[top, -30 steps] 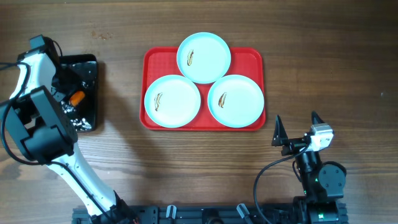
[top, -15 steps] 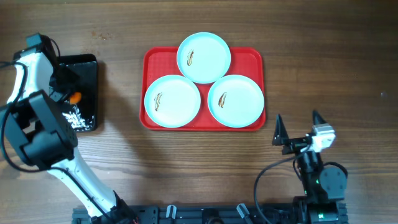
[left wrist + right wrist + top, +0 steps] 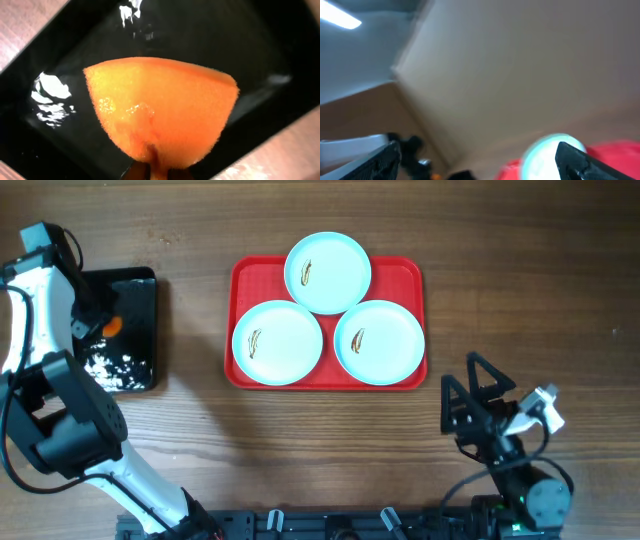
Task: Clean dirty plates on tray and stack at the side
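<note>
Three pale plates lie on the red tray (image 3: 405, 275), each with a small brown-yellow smear: one at the back (image 3: 328, 272), one front left (image 3: 277, 342), one front right (image 3: 379, 341). My left gripper (image 3: 103, 326) hangs over the black bin (image 3: 135, 300), shut on an orange sponge (image 3: 114, 326). In the left wrist view the wet sponge (image 3: 160, 110) fills the middle, pinched at its lower edge by my left gripper (image 3: 156, 174). My right gripper (image 3: 462, 373) stands open near the tray's front right corner, holding nothing. The blurred right wrist view shows one plate (image 3: 547, 152) between its spread fingers.
The black bin (image 3: 250, 50) holds glistening water or foam (image 3: 108, 366) at its near end. Bare wooden tabletop (image 3: 530, 280) lies to the right of the tray. The left arm's white and black links (image 3: 60, 410) reach along the table's left edge.
My left gripper has closed on the sponge and moved slightly back and left over the bin. The right arm has turned and shifted right, its wrist now tilted towards the tray.
</note>
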You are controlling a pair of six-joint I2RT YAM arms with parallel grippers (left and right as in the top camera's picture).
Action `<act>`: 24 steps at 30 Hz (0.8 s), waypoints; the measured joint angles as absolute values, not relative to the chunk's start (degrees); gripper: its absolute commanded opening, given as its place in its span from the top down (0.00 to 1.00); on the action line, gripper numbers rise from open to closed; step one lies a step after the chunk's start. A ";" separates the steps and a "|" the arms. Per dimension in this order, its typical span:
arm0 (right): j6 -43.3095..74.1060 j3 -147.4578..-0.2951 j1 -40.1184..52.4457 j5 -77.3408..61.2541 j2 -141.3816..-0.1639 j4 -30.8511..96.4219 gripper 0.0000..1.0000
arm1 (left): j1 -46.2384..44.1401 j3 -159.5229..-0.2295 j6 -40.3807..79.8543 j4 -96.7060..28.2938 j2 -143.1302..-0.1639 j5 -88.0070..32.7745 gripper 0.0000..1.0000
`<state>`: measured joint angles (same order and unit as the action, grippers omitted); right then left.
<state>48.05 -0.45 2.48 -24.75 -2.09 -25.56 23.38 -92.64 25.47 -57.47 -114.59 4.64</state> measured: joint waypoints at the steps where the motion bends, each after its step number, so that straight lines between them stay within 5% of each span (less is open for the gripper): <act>1: 47.94 -0.71 2.48 -25.93 -2.09 -25.89 0.00 | 23.38 -91.92 25.45 -57.91 -114.59 4.75 0.96; 16: 26.57 -27.05 2.48 -31.99 -25.08 5.50 0.00 | 22.76 -91.18 24.03 -53.60 -104.97 1.87 0.96; 20: 32.12 -27.11 2.48 -38.26 -33.82 4.62 0.01 | 22.61 -83.48 22.87 -50.78 -108.81 3.16 0.96; 24: 39.90 -27.09 2.48 -42.13 -39.09 -0.23 0.17 | 22.79 -81.62 22.26 -52.99 -112.99 2.98 0.96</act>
